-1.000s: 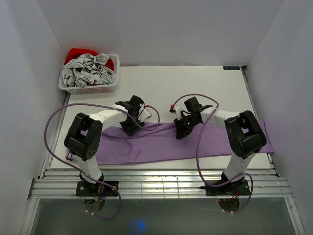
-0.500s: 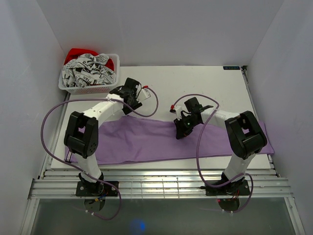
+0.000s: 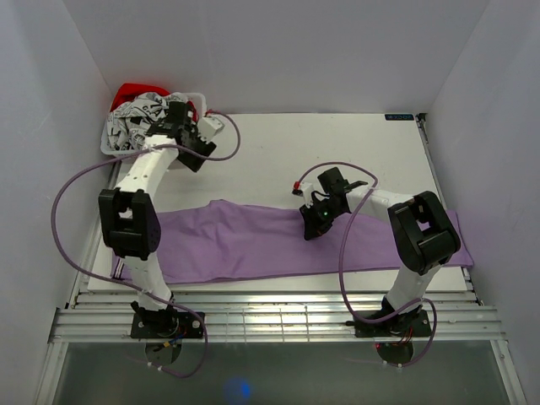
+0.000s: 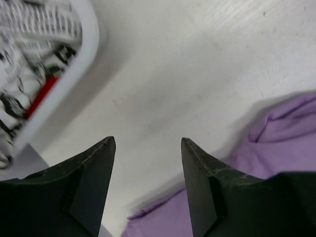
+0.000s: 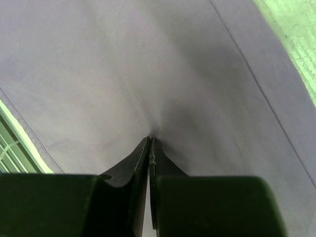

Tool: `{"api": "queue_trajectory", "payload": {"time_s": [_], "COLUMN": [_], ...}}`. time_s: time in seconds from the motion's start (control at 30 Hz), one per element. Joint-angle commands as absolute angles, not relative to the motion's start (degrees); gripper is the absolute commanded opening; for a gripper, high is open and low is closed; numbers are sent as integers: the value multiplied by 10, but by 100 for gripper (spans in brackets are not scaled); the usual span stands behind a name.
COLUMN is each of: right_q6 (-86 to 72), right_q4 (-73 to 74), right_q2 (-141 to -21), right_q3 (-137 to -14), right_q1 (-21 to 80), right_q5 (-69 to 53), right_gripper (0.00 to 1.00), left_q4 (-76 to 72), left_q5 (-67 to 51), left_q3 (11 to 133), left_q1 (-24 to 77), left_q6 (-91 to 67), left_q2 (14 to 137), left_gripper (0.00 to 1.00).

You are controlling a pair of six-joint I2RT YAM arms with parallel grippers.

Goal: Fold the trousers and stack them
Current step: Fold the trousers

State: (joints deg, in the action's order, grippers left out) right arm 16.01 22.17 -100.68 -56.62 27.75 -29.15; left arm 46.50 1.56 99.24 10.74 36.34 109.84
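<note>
I see a white table (image 3: 337, 143) inside a box of plain white walls (image 3: 278, 51), one at the back and one on each side. Silver metal rails (image 3: 278, 312) run along the table's near edge. Below them is a dark, shiny strip (image 3: 337, 371) with a small blue glow (image 3: 237, 389). The light is soft and even.

Nothing here can truly be read. A small dark label (image 3: 400, 117) on the far edge of the table (image 3: 337, 143), at one o'clock, bears teal marks too tiny to make out. The black-and-white cloth (image 3: 135, 114) in the basket (image 4: 69, 79) at ten o'clock has a letter-like print, but no word is legible.
</note>
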Motion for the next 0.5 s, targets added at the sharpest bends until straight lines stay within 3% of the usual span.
{"api": "queue_trajectory", "payload": {"time_s": [0.0,0.1,0.13,0.27,0.33,0.47], "right_q6": [201,219,231,252,258,263], "right_q4": [281,302,311,349,363,371], "right_q2": [-1001,-987,-987,-997,-1007,-1040], "right_q3": [-581,-603,-609,-622,-619,-616], "right_q1": [272,256,248,228,214,187], "right_q5": [-278,-316,-326,-323,-322,-294], "right_gripper": [9,22,31,50,55,55], "left_q4": [622,664,668,650,614,516], "left_q5": [-144,-198,-196,-158,-143,-107], "left_q3": [903,821,769,647,590,577], "left_q1": [32,-39,-56,-88,-113,-153], "left_q6": [303,333,351,366,370,363], "left_q2": [1014,949,931,874,884,963], "left_gripper": [66,65,65,66,66,63]}}
